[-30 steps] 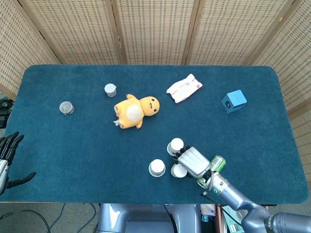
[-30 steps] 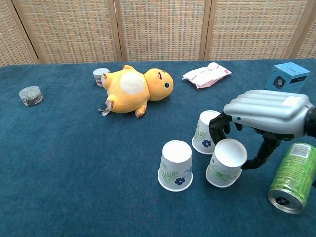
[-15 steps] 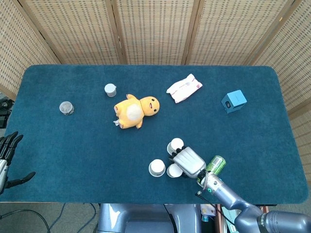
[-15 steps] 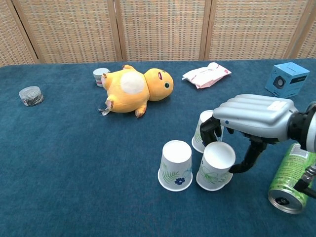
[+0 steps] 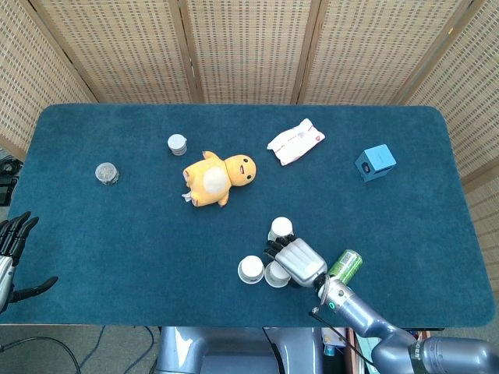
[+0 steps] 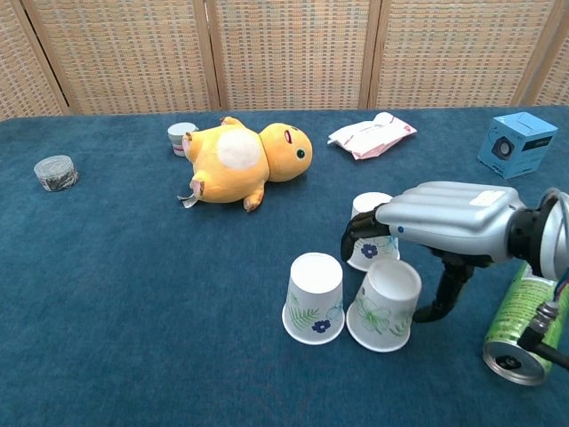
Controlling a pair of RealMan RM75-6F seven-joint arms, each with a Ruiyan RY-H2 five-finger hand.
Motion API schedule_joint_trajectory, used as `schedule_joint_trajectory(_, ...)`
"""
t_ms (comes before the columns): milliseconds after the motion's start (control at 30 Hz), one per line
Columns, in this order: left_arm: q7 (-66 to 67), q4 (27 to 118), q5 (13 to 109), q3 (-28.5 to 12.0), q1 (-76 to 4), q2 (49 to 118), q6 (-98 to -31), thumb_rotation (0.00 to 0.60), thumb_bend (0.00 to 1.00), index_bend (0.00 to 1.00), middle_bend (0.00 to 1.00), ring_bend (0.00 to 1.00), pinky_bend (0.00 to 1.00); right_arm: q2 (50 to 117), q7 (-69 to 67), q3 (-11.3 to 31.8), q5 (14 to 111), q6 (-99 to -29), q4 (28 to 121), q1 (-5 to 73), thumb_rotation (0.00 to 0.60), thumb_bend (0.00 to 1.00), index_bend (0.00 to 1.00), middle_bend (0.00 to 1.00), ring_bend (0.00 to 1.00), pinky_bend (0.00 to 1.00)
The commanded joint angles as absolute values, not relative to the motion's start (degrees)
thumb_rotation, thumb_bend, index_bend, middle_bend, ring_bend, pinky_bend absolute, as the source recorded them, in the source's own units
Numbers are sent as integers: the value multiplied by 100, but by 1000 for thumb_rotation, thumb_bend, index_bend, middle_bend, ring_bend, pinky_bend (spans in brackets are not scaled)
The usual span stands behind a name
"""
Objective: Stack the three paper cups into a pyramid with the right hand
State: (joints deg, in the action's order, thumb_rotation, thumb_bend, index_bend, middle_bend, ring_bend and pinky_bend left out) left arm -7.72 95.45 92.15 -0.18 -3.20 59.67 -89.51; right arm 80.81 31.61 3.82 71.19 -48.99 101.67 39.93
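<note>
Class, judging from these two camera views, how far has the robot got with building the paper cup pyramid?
Done: two upside-down paper cups, the left cup and the right cup, sit close together as a base. In hand: the right robot hand is over the right cup, apparently nudging it. Left: the third cup, behind them on the table, goes on top.

Three white floral paper cups, all inverted: left cup (image 6: 314, 298) upright, middle cup (image 6: 384, 304) upright beside it, rear cup (image 6: 370, 234) just behind.
</note>
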Motion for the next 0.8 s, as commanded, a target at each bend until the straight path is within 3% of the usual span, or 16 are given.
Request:
schedule_joint_trajectory(33, -776, 9545, 9220, -18, -315, 5965, -8962, 600, 21, 0, 0, 0, 0, 8033, 3157, 349, 7165, -4969, 10248, 4005, 600, 275, 270, 262, 212, 279)
schedule_joint_trajectory(400, -753, 9546, 9225, -9, -316, 5966, -8950, 600, 21, 0, 0, 0, 0, 7439, 2926, 221, 7701, -5298, 10900, 3906, 600, 273, 270, 263, 212, 279)
schedule_joint_trajectory(567, -720, 9543, 9223, -11, -318, 5966, -8944, 600, 21, 0, 0, 0, 0, 7008, 2824, 429, 7909, -5650, 11195, 3858, 600, 272, 270, 261, 203, 251)
schedule_joint_trajectory(800, -680, 9558, 9246, 3, -326, 5968, -8927, 600, 22, 0, 0, 0, 0, 6945, 2574, 900, 7116, -5457, 10954, 4099, 600, 149, 243, 108, 41, 102)
